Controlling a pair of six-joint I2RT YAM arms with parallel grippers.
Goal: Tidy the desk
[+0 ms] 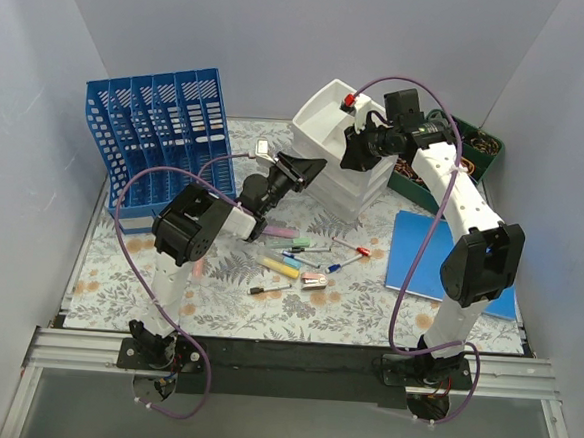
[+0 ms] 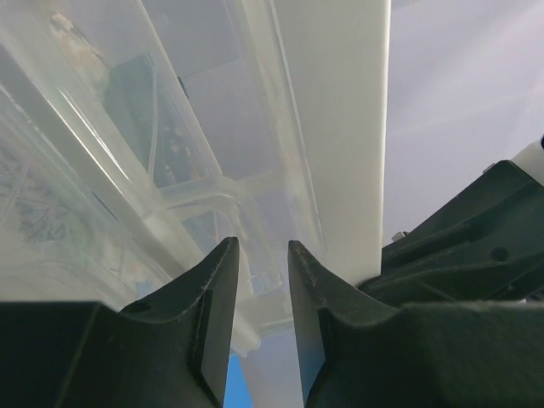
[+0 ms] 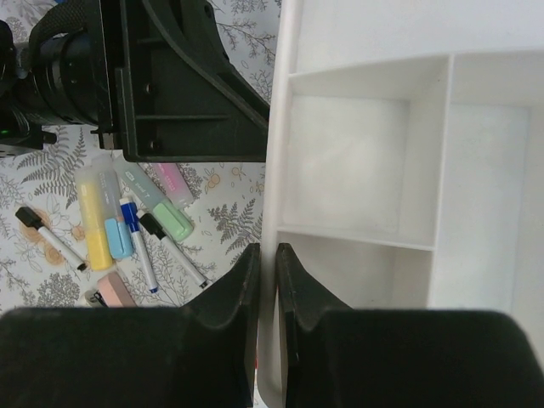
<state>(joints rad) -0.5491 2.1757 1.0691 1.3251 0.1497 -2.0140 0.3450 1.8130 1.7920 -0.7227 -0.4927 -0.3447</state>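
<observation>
The desk (image 1: pixel 367 294) has a pale fern-and-flower print and a black front rail. A white stack of drawers (image 1: pixel 349 188) stands at its back middle, with a white divided tray (image 1: pixel 325 111) tilted on top. My right gripper (image 1: pixel 357 148) is shut on the tray's rim; in the right wrist view the gripper (image 3: pixel 267 248) pinches the thin white wall of the tray (image 3: pixel 357 161). My left gripper (image 1: pixel 311 168) is at the drawers' left side. In the left wrist view its jaws (image 2: pixel 262 245) stand slightly apart before the translucent drawer fronts (image 2: pixel 212 170).
Several pens and highlighters (image 1: pixel 299 255) lie scattered mid-desk, also in the right wrist view (image 3: pixel 127 221). A blue file rack (image 1: pixel 163 135) stands back left. A blue notebook (image 1: pixel 420 253) lies at the right. A green basket (image 1: pixel 467 151) sits back right.
</observation>
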